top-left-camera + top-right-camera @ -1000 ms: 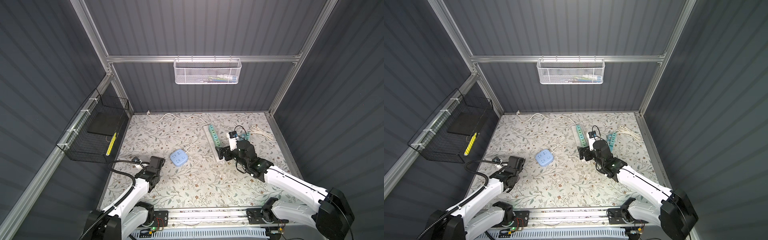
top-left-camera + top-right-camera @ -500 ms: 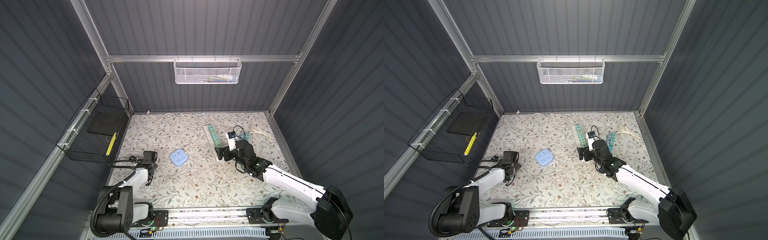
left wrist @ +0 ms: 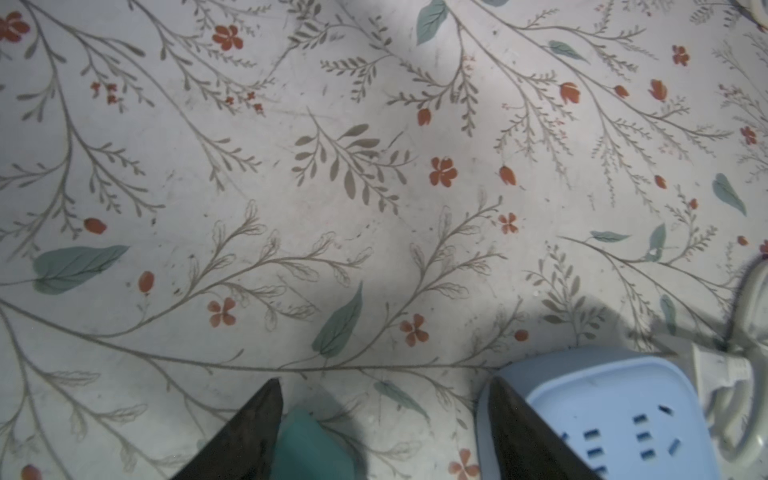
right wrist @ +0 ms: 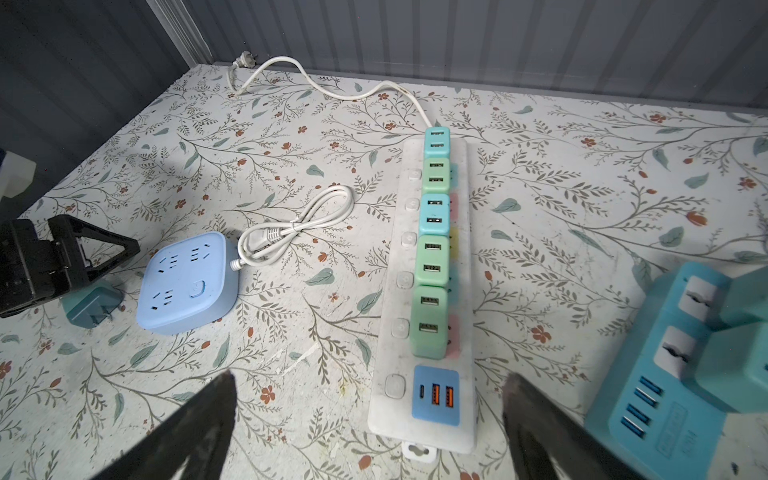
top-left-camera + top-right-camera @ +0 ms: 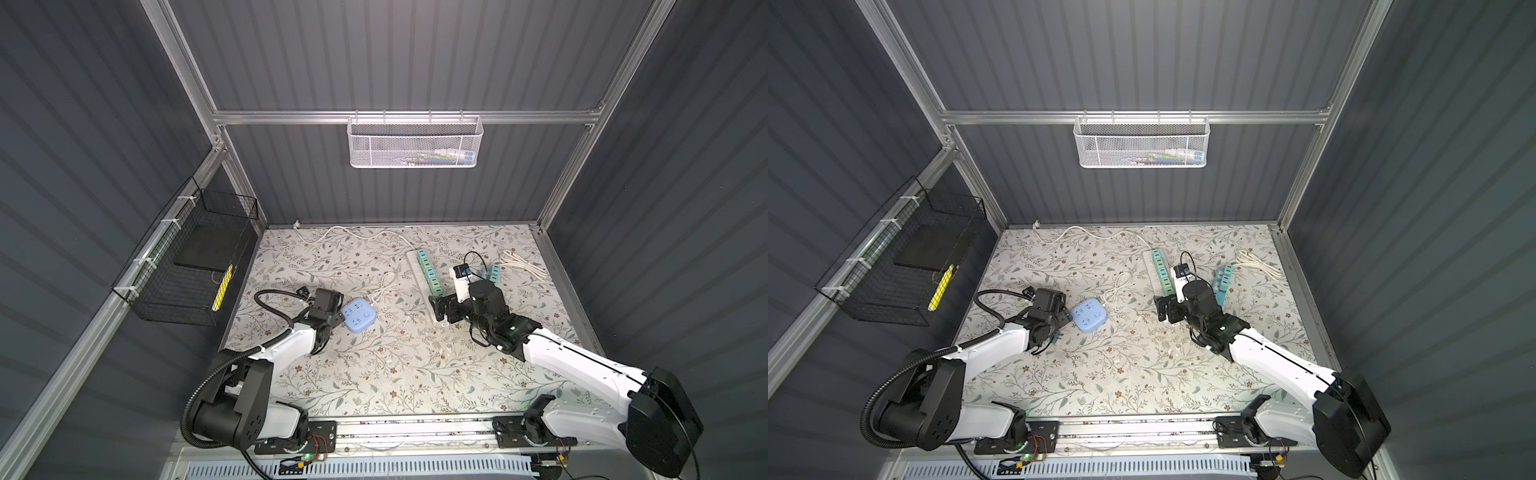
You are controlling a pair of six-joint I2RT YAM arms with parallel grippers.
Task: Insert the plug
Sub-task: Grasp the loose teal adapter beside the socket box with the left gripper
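Observation:
A small teal plug (image 4: 89, 305) lies on its side on the floral table, just beside the light blue socket cube (image 4: 187, 282). My left gripper (image 3: 385, 386) is lowered over it and open. The plug (image 3: 311, 449) rests against one finger, and a gap separates it from the other finger, which stands at the cube's (image 3: 615, 415) edge. In both top views the left gripper (image 5: 330, 322) sits left of the cube (image 5: 1088, 316). My right gripper (image 4: 369, 376) is wide open and empty over the near end of the white power strip (image 4: 401, 299).
Several teal and green USB adapters (image 4: 434, 216) fill the white strip (image 5: 415, 266). A teal power strip (image 4: 665, 374) lies right of it, with a coiled white cable (image 5: 521, 264) beyond. The cube's cord (image 4: 299, 224) is bundled behind it. A black wire basket (image 5: 187, 266) hangs on the left wall.
My left arm has swung right, up to the blue cube and over the plug, and its jaws have narrowed. The right arm has barely moved.

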